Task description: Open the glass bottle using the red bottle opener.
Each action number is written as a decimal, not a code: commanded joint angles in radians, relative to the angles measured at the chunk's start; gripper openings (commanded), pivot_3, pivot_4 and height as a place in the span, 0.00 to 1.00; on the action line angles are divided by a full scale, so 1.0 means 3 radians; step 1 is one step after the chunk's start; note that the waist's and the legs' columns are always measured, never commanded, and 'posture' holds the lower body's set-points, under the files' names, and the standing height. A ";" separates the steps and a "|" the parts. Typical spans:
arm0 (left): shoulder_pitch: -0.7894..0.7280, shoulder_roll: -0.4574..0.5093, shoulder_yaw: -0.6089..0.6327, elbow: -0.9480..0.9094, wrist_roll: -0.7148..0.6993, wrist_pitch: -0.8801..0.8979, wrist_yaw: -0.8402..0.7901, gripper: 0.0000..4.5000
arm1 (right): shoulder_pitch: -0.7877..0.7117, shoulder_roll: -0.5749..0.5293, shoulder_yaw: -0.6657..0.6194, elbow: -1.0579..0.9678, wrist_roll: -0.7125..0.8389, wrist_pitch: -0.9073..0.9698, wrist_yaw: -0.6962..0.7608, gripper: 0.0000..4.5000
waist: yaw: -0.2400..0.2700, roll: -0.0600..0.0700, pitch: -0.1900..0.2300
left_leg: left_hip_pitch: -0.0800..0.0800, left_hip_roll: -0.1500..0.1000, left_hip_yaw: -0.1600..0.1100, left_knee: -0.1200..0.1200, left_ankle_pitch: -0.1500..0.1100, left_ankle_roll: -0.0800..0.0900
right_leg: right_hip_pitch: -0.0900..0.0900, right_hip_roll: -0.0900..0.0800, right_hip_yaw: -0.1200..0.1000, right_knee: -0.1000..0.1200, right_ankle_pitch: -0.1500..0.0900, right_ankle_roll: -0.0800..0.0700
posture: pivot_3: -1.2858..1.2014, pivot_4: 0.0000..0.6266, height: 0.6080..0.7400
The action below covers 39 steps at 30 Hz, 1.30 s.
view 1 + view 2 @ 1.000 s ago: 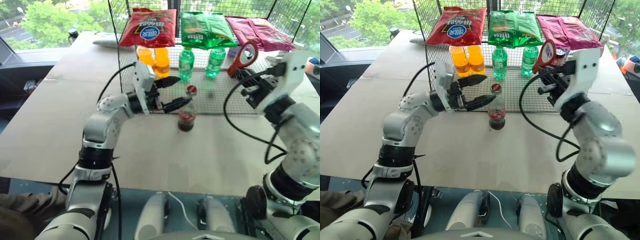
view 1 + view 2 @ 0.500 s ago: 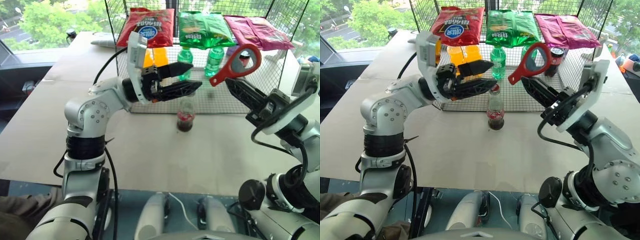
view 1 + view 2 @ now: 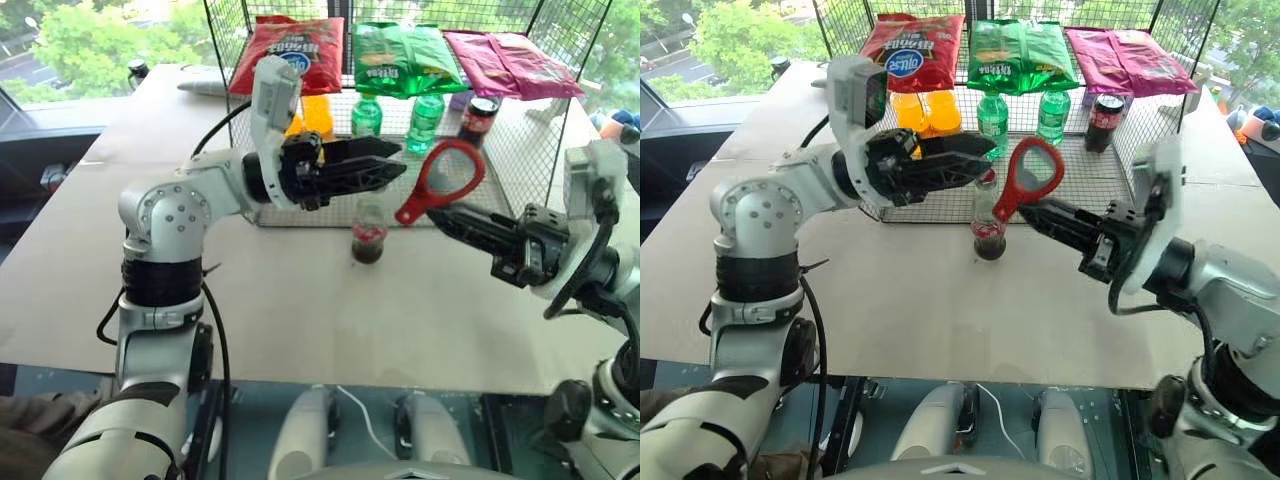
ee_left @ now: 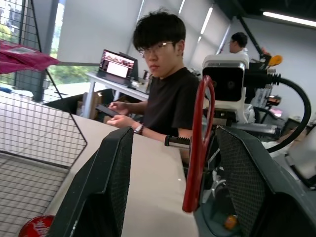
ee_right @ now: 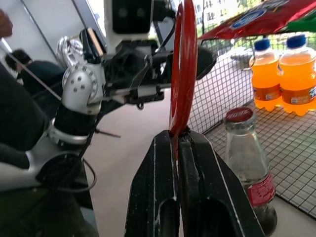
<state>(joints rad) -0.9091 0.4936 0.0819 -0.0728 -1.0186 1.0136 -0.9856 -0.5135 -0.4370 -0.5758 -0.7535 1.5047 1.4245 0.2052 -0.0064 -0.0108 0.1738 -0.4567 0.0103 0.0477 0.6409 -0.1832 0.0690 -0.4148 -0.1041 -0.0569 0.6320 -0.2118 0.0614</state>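
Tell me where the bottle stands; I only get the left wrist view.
Observer: The bottle stands upright on the table, just in front of the wire rack.
Operator: Report the cap.
Observer: The cap is on the bottle's neck, unopened.
Operator: Say who holds the opener.
Observer: The right gripper is shut on the opener's handle, ring end up, near the neck but off the cap.

Daylight from the windows behind lit the pale surface (image 3: 300,300) evenly with soft, faint shadows, head views sharp but bowed at the edges, wrist views blurred up close with bright ceiling strips (image 4: 289,16) glaring indoors.
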 commanded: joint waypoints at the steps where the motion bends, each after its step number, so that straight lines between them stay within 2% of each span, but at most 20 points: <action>1: -0.0142 0.0063 0.0065 0.0022 -0.0140 0.0100 -0.0137 0.61 | 0.0099 -0.0367 0.0280 0.0020 0.0345 -0.0453 -0.0121 0.00 | -0.0004 -0.0001 0.0000 | 0.0000 0.0000 0.0001 0.0000 0.0000 0.0000 | 0.0000 0.0000 0.0000 -0.0002 -0.0002 0.0003 | 0.52 0.24 1.00; 10: -0.0171 0.0138 -0.0081 0.0017 -0.0166 0.0262 -0.0466 0.61 | 0.0170 -0.0952 0.0832 0.0085 0.0536 -0.1118 -0.0131 0.00 | 0.0000 -0.0003 0.0002 | -0.0003 0.0000 0.0001 -0.0003 0.0000 0.0001 | 0.0001 0.0000 0.0001 -0.0011 -0.0002 0.0004 | 0.52 0.24 1.00; 13: -0.0183 0.0127 -0.0125 0.0033 -0.0140 0.0265 -0.0535 0.41 | 0.0157 -0.1063 0.0958 0.0092 0.0554 -0.1270 -0.0125 0.00 | 0.0013 -0.0004 0.0002 | -0.0004 0.0001 0.0000 -0.0003 -0.0001 0.0001 | 0.0001 0.0000 0.0000 -0.0013 -0.0002 0.0004 | 0.52 0.24 1.00; 15: -0.0192 0.0115 -0.0144 0.0046 -0.0144 0.0268 -0.0559 0.24 | 0.0151 -0.1127 0.1029 0.0088 0.0565 -0.1354 -0.0122 0.00 | 0.0025 -0.0005 0.0003 | -0.0005 0.0000 0.0000 -0.0003 -0.0001 0.0001 | 0.0001 0.0000 0.0000 -0.0014 -0.0001 0.0002 | 0.52 0.24 1.00; 16: -0.0194 0.0110 -0.0156 0.0049 -0.0145 0.0268 -0.0572 0.10 | 0.0144 -0.1153 0.1066 0.0089 0.0575 -0.1397 -0.0129 0.00 | 0.0031 -0.0005 0.0003 | -0.0006 0.0000 0.0000 -0.0003 -0.0001 0.0001 | 0.0000 0.0000 0.0000 -0.0014 -0.0001 0.0002 | 0.52 0.24 1.00; 17: -0.0195 0.0103 -0.0165 0.0050 -0.0145 0.0269 -0.0583 0.01 | 0.0137 -0.1176 0.1101 0.0090 0.0584 -0.1437 -0.0134 0.00 | 0.0035 -0.0006 0.0003 | -0.0006 0.0001 0.0000 -0.0003 -0.0001 0.0002 | 0.0000 0.0000 0.0000 -0.0014 0.0000 0.0000 | 0.52 0.24 1.00; 23: -0.0203 0.0056 -0.0155 0.0076 -0.0131 0.0265 -0.0579 0.01 | 0.0120 -0.1269 0.1255 0.0139 0.0613 -0.1632 -0.0182 0.00 | 0.0064 -0.0009 0.0005 | -0.0006 0.0001 0.0000 -0.0003 -0.0001 0.0002 | 0.0000 0.0000 -0.0001 -0.0015 0.0000 0.0000 | 0.52 0.24 1.00; 26: -0.0174 0.0004 -0.0082 0.0095 -0.0151 0.0259 -0.0455 0.00 | 0.0145 -0.1237 0.1268 0.0188 0.0787 -0.1791 -0.0305 0.21 | 0.0071 -0.0012 0.0007 | -0.0006 0.0001 -0.0001 -0.0002 -0.0001 0.0002 | 0.0001 0.0000 -0.0001 -0.0015 0.0001 0.0000 | 0.52 0.24 1.00; 29: -0.0097 -0.0085 -0.0011 0.0061 -0.0138 0.0182 -0.0276 0.00 | 0.0176 -0.1190 0.1359 0.0177 0.1038 -0.1993 -0.0631 0.53 | 0.0067 -0.0015 0.0009 | -0.0010 0.0001 -0.0001 0.0001 -0.0001 0.0002 | 0.0000 0.0000 -0.0002 -0.0015 0.0002 0.0003 | 0.52 0.24 1.00; 32: -0.0048 -0.0184 0.0060 0.0019 -0.0142 0.0110 -0.0070 0.00 | 0.0193 -0.1180 0.1463 0.0119 0.1196 -0.2102 -0.0774 0.53 | 0.0067 -0.0015 0.0009 | -0.0010 0.0001 -0.0001 0.0001 -0.0001 0.0002 | 0.0000 0.0001 -0.0003 -0.0015 0.0006 0.0008 | 0.52 0.24 1.00; 39: -0.0017 -0.0325 0.0164 -0.0026 -0.0178 0.0048 0.0222 0.00 | 0.0174 -0.1097 0.1670 0.0118 0.1135 -0.2255 -0.0980 0.53 | 0.0068 -0.0016 0.0009 | -0.0011 0.0001 -0.0001 0.0005 -0.0001 0.0003 | 0.0001 0.0001 -0.0003 -0.0014 0.0008 0.0012 | 0.52 0.24 1.00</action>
<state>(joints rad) -0.9033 0.4027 0.1009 -0.0389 -1.0576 1.0583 -0.9419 -0.4496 -0.7741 -0.0899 -0.6892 1.8272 0.7684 -0.0862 0.0140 -0.0155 0.1765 -0.4599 0.0107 0.0472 0.6422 -0.1835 0.0698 -0.4145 -0.1036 -0.0578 0.6277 -0.2094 0.0652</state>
